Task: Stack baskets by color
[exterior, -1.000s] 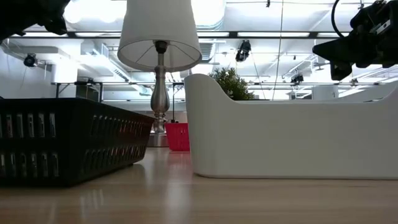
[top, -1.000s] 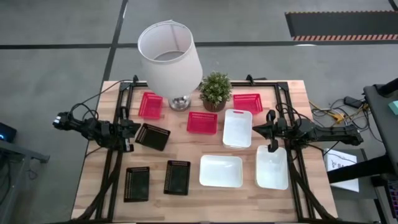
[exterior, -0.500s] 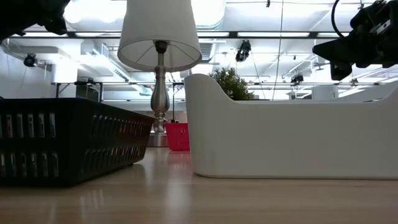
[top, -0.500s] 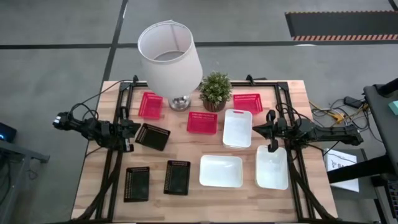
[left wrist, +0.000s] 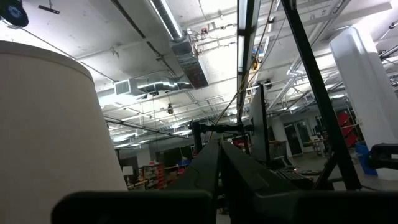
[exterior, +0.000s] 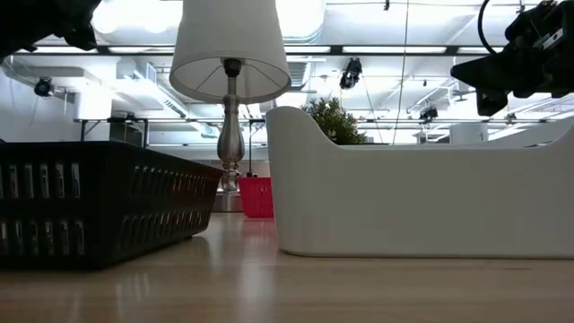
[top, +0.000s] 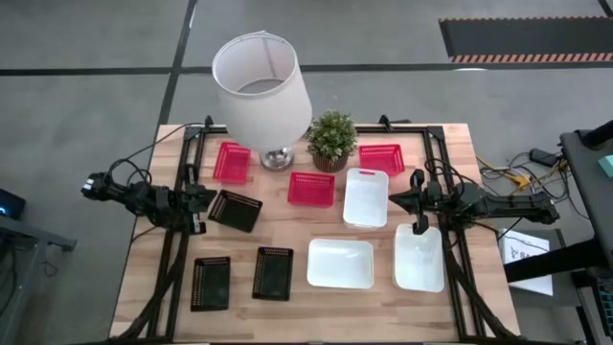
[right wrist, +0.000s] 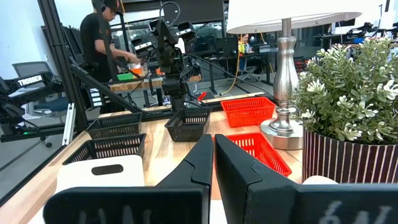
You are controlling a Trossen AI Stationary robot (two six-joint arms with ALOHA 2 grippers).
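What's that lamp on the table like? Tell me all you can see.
The lamp has a wide, off-white drum shade, open on top, on a slim turned silvery metal stem with a round base. It stands upright at the table's far edge, between a red basket and the potted plant, unlit as far as shows.

The only readable text is "TROSSEN" on a black arm part.

Left tool fingers shut, aimed up; lampshade beside; ceiling ducts beyond.
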